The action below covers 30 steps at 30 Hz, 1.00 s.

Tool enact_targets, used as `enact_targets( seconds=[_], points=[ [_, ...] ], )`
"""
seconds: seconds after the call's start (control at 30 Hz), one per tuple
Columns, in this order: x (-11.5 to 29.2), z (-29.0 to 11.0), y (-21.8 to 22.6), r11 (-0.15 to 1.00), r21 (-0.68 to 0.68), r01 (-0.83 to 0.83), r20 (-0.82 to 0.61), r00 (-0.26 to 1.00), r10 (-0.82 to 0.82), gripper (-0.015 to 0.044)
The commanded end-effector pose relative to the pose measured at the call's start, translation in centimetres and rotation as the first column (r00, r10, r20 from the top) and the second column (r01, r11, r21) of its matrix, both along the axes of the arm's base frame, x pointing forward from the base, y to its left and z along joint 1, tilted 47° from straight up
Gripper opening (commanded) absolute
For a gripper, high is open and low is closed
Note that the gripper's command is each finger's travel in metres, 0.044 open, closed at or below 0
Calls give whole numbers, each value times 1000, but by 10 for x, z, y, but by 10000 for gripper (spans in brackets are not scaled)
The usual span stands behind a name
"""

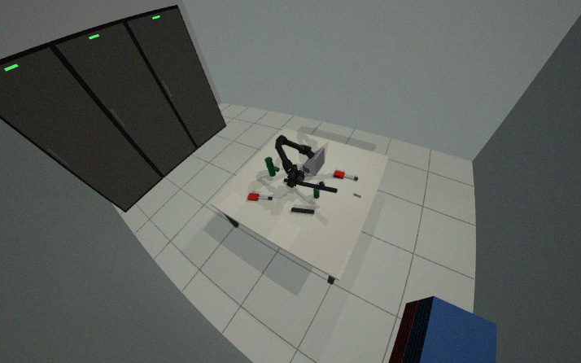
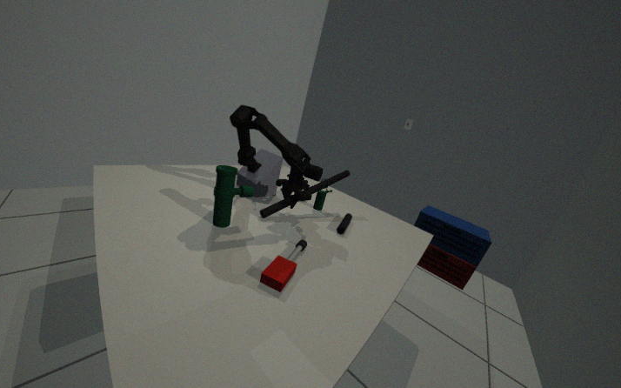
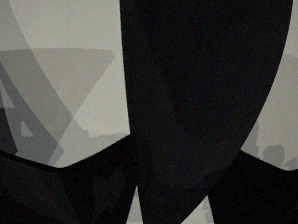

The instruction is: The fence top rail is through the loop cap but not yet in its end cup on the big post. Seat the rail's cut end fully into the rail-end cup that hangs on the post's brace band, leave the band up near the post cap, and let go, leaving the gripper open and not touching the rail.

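Note:
The big green post (image 2: 224, 200) (image 1: 270, 166) stands upright, and its green rail-end cup (image 2: 247, 190) sticks out near its top. The dark top rail (image 2: 324, 183) (image 1: 322, 186) (image 3: 200, 83) runs at a slant through the loop cap of the small green post (image 2: 320, 199) (image 1: 316, 192). Its low end hangs beside the cup, apart from it. My gripper (image 2: 294, 195) (image 1: 292, 181) (image 3: 170, 137) is shut on the rail nearer its low end.
A grey box (image 2: 267, 172) (image 1: 316, 161) stands behind the arm. Red-handled tools (image 2: 279, 272) (image 1: 252, 196) (image 1: 338, 173) and a short dark bar (image 2: 344, 223) (image 1: 302, 210) lie on the white table (image 2: 158, 298) (image 1: 329, 243). A blue-and-red crate (image 2: 452, 245) stands on the floor.

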<state>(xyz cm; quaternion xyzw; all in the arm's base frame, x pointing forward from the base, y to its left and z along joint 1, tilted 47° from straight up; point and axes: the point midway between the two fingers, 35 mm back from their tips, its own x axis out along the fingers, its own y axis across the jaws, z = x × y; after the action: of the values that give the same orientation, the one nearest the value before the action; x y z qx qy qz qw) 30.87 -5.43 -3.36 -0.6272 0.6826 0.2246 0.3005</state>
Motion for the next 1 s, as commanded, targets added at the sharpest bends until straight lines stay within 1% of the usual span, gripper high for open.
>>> enact_targets(
  seconds=[0.0,0.03,0.07,0.23,0.77,0.97],
  points=[
    [0,2,2,1000,-4,-3,3,1000,3,39],
    [0,3,3,1000,-4,-3,3,1000,3,12],
    [0,3,4,1000,-4,-3,3,1000,3,0],
    [-2,11,6,999,-38,9,-5,1000,-9,0],
    [-5,67,19,963,-267,23,-24,999,-31,0],
    [-6,67,19,964,-266,27,-26,999,-35,0]
  ],
)
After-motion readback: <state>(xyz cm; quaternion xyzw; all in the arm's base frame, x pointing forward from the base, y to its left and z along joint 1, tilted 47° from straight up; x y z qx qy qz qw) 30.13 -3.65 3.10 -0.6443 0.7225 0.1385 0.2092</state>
